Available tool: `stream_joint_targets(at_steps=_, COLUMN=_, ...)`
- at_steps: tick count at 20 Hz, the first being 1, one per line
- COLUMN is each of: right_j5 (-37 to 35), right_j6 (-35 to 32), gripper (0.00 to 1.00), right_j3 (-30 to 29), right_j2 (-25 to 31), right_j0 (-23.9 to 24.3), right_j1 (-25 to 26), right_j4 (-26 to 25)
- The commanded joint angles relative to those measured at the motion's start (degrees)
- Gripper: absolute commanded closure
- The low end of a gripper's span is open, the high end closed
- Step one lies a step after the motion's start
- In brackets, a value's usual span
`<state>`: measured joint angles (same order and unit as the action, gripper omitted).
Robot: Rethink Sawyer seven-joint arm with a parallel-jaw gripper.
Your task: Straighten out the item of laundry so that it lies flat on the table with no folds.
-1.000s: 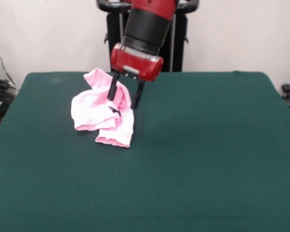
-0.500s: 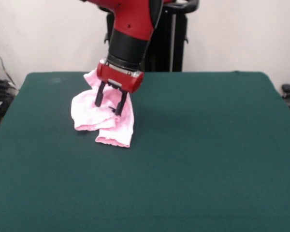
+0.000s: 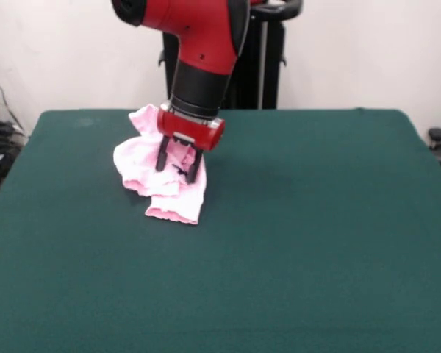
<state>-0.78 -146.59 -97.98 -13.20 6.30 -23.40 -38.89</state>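
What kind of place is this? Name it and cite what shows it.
Probably a robotics lab test station: a table covered in green cloth, a red and black robot arm reaching down over it, and only crumpled pink baby pants laid out, with plain walls behind.

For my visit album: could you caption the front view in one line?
Red robot arm's claw pressed down into crumpled pink baby pants on a green table.

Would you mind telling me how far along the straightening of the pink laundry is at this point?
Nothing looks finished: the item of laundry lies bunched and folded over itself on the table. In hand: the gripper is down on the middle of the heap, fingers spread either side of a fold, not visibly clamped. Left: grasp an edge, pull the layers apart and spread it flat.
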Motion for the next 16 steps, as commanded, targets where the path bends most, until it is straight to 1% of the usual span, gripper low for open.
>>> stream_joint_targets(at_steps=1, right_j5=0.0, right_j6=1.17, gripper=0.0, right_j3=-3.31, right_j2=11.65, right_j0=2.22, right_j1=-0.43, right_j4=-1.3)
stream_joint_targets(at_steps=3, right_j5=1.48, right_j6=-0.81, gripper=0.0, right_j3=-3.34, right_j2=10.79, right_j0=2.31, right_j1=0.18, right_j4=-0.45)
stream_joint_targets(at_steps=5, right_j5=2.59, right_j6=-0.85, gripper=0.0, right_j3=-2.98, right_j2=10.5, right_j0=2.36, right_j1=0.32, right_j4=-0.95)
stream_joint_targets(at_steps=6, right_j5=2.22, right_j6=0.04, gripper=1.0, right_j3=-2.83, right_j2=11.17, right_j0=2.78, right_j1=0.08, right_j4=-1.65)
stream_joint_targets(at_steps=9, right_j5=1.19, right_j6=-0.87, gripper=1.0, right_j3=-2.64, right_j2=10.0, right_j0=1.47, right_j1=0.02, right_j4=-0.38)
stream_joint_targets(at_steps=12, right_j5=-0.47, right_j6=-4.22, gripper=1.0, right_j3=-3.1, right_j2=7.26, right_j0=-1.41, right_j1=-1.47, right_j4=3.09)
stream_joint_targets(at_steps=14, right_j5=-1.04, right_j6=-5.22, gripper=1.0, right_j3=-2.83, right_j2=6.62, right_j0=-2.23, right_j1=-1.95, right_j4=4.26)
stream_joint_targets(at_steps=16, right_j5=-1.76, right_j6=-5.17, gripper=1.0, right_j3=-3.01, right_j2=6.86, right_j0=-2.03, right_j1=-3.16, right_j4=4.91)
